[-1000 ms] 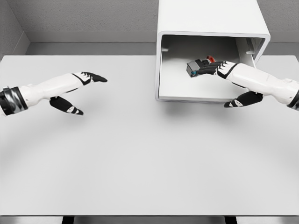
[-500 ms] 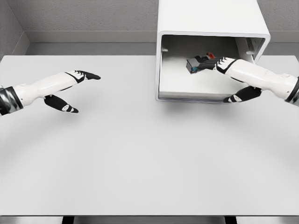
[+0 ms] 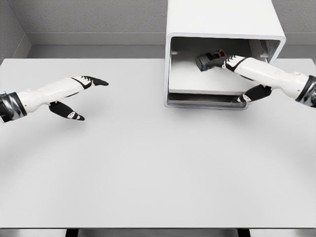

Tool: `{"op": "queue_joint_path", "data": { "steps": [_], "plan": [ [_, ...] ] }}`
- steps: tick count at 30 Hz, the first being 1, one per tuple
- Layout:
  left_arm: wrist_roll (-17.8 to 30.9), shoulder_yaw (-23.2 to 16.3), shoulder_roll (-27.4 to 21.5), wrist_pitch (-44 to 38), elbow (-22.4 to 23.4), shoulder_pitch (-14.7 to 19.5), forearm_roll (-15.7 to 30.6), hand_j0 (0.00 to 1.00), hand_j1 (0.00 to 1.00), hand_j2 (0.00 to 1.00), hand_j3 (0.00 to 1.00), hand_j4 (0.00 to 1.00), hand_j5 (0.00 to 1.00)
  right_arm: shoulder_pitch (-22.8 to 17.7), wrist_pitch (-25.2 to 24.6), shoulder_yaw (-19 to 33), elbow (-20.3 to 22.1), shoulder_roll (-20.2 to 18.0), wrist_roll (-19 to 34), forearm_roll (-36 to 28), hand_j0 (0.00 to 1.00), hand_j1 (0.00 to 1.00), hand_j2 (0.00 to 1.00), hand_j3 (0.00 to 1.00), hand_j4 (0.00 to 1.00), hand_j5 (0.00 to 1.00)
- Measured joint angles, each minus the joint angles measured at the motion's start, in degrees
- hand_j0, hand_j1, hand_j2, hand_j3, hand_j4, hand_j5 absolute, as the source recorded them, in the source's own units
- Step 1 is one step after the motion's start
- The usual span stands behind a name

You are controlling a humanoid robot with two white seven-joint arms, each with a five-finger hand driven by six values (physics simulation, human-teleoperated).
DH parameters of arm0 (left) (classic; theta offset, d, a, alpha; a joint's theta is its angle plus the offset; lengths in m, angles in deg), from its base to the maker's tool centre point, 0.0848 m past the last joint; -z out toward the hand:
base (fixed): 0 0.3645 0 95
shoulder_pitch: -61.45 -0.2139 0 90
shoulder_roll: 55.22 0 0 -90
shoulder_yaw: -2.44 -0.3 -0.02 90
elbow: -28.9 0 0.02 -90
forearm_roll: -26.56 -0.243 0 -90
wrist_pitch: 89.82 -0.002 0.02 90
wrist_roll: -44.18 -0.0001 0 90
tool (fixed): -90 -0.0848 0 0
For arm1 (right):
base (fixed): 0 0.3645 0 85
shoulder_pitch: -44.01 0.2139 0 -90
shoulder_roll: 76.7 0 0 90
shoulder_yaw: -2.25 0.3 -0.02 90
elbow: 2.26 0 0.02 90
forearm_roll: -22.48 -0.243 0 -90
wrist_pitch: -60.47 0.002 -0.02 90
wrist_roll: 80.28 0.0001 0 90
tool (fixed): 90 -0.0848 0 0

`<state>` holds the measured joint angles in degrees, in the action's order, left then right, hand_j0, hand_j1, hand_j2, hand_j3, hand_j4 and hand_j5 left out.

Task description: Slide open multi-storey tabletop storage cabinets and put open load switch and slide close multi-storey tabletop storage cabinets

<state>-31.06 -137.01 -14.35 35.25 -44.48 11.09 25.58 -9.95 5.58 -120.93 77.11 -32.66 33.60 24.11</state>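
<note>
The white cabinet stands at the far edge of the desk, at about one o'clock from where the robot faces, and its drawer is sliding back in. The right hand reaches into the open compartment with its fingers stretched out over the switch, a small dark block with a red tip and a bluish end. The switch sits high in the opening, resting on the drawer floor and moving back with it, toward the eleven o'clock corner of the compartment. The thumb of that hand hangs down at the drawer's front lip at four o'clock; whether it touches the lip is unclear.

The left hand hovers over the desk at about nine o'clock, well apart from the cabinet, with its fingers stretched out flat and holding nothing.

My reading is that the closing step is under way: the switch lies in the drawer, and the drawer is being pushed in. The next move would call for pushing the drawer further in until it is shut.

I can see no brand, label or writing on the cabinet or the switch; the switch is too small to show any.
</note>
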Motion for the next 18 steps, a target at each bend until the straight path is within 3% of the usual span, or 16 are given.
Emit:
{"op": "queue_joint_path", "data": {
  "steps": [18],
  "plan": [
    [0.0, 0.0, 0.0, 0.0, 0.1, 0.0, -0.1, 1.00, 1.00, 1.00, 1.00, 1.00, 1.00, 4.7, 0.0, -1.0, -9.3, 5.6, 4.0, 0.1, 1.00, 1.00, 1.00, 1.00, 1.00, 1.00]
  ]
}}
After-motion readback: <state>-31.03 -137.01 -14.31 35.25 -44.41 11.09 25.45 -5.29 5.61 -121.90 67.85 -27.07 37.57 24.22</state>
